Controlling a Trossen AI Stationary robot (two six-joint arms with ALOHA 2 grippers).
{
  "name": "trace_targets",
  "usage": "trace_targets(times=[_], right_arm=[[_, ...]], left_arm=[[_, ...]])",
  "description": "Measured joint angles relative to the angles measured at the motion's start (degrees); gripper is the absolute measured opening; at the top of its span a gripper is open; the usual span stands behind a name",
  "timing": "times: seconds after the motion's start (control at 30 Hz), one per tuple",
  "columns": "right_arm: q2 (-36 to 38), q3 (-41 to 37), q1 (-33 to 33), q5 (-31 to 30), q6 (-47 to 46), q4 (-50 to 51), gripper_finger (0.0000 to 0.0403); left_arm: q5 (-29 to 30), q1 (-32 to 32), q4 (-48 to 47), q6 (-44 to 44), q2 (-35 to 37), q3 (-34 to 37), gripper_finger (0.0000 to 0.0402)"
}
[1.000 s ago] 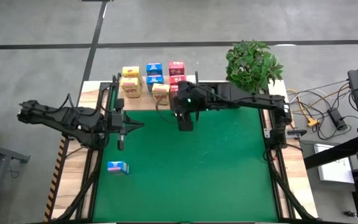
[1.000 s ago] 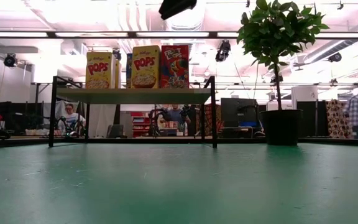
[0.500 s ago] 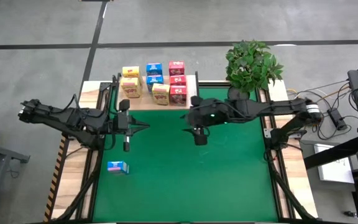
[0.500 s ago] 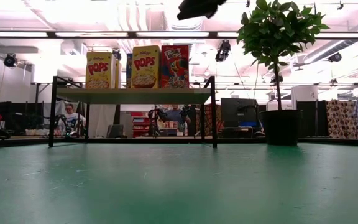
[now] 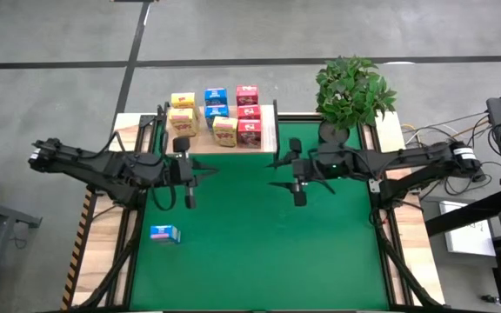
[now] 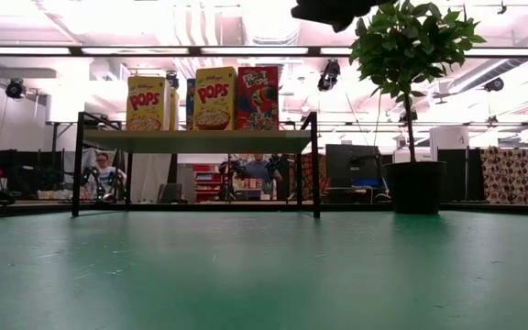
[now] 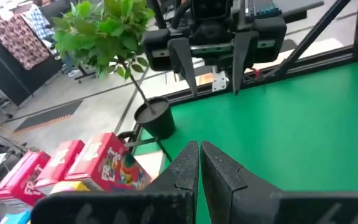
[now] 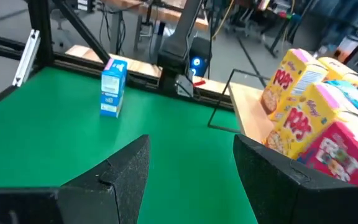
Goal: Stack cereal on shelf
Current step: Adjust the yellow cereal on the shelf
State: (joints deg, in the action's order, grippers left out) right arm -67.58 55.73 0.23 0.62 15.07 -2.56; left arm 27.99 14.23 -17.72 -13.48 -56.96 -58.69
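The right gripper (image 5: 297,198) has its jaws wide apart and empty, so I think it has no box to carry now. The left gripper (image 5: 190,201) is closed on nothing, hovering over the green mat (image 5: 268,252). One blue cereal box (image 5: 164,233) stands alone on the mat, well apart from the shelf (image 5: 268,135), where eight boxes (image 5: 217,115) stand: yellow, blue, pink-red.
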Motion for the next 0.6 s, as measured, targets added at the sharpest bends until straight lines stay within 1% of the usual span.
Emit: trace_targets(times=[0.1,0.3,0.43,0.6], right_arm=[[2.8,-3.6,0.0,0.0,0.1,-2.9,0.0221],[8.1,-8.6,0.0,0.0,0.0,-5.5,0.0221],[10.9,-10.7,0.0,0.0,-0.1,-5.6,0.0221],[12.1,-11.7,0.0,0.0,0.0,-5.3,0.0221]], left_arm=[[0.0,-1.1,-0.3,-0.9,-1.3,-1.3,0.0],[0.0,-4.6,-0.5,-3.1,-3.8,-3.7,0.0],[0.0,-7.9,-1.6,-4.7,-4.9,-5.8,0.0],[-0.1,-12.7,-4.3,-5.8,-6.5,-8.9,0.0]])
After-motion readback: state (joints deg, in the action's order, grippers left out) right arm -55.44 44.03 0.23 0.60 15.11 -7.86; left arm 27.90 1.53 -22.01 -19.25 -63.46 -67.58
